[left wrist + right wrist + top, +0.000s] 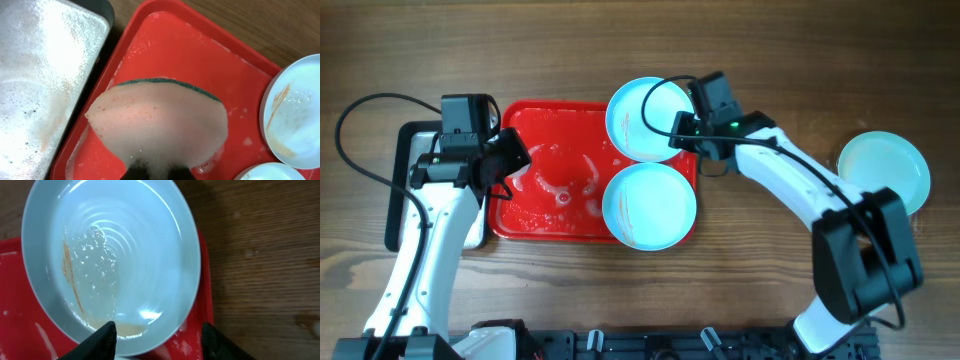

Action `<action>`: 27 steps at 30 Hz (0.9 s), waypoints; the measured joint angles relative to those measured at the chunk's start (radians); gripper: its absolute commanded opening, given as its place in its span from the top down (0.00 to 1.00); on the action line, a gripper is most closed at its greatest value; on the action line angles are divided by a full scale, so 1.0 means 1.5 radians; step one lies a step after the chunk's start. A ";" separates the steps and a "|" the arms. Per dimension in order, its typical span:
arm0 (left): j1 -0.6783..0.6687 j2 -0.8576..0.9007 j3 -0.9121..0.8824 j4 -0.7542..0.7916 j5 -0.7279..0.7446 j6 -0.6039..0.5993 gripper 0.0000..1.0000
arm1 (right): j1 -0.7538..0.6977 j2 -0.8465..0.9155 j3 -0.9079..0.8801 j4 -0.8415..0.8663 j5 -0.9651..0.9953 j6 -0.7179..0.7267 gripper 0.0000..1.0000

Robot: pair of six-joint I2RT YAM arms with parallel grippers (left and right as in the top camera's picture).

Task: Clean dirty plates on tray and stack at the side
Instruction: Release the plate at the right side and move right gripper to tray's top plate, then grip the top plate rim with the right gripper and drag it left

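The red tray (550,215) lies left of centre, wet with suds. Two pale blue plates sit on its right side. The far plate (640,120) overhangs the tray's corner and shows a reddish streak and foam (75,280). The near plate (650,205) is faintly smeared. A third plate (883,170) rests on the table at the right. My right gripper (157,330) is open and straddles the far plate's rim, one finger (102,337) over its inside, the other (220,342) outside. Over the tray's left part, my left gripper (159,167) is shut on a foamy sponge (157,122).
A black-rimmed silvery metal pan (45,75) with sudsy water lies just left of the tray, partly under the left arm (430,220). The right arm's black cable (655,100) loops over the far plate. Bare wooden table (780,80) surrounds everything.
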 measured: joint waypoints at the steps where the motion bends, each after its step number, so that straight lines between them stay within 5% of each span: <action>1: 0.000 0.000 0.000 0.001 -0.002 0.000 0.96 | 0.002 0.006 0.000 0.004 0.001 0.004 0.55; 10: 0.000 0.000 0.000 0.001 -0.010 0.000 0.96 | 0.021 0.060 0.000 0.019 0.027 0.030 0.69; 16: 0.000 0.000 0.000 0.001 -0.010 0.000 0.96 | 0.021 0.086 0.000 0.049 0.045 0.038 0.96; 27: 0.000 0.000 0.000 0.001 -0.010 0.000 0.96 | 0.085 0.095 0.035 0.062 0.047 -0.019 0.95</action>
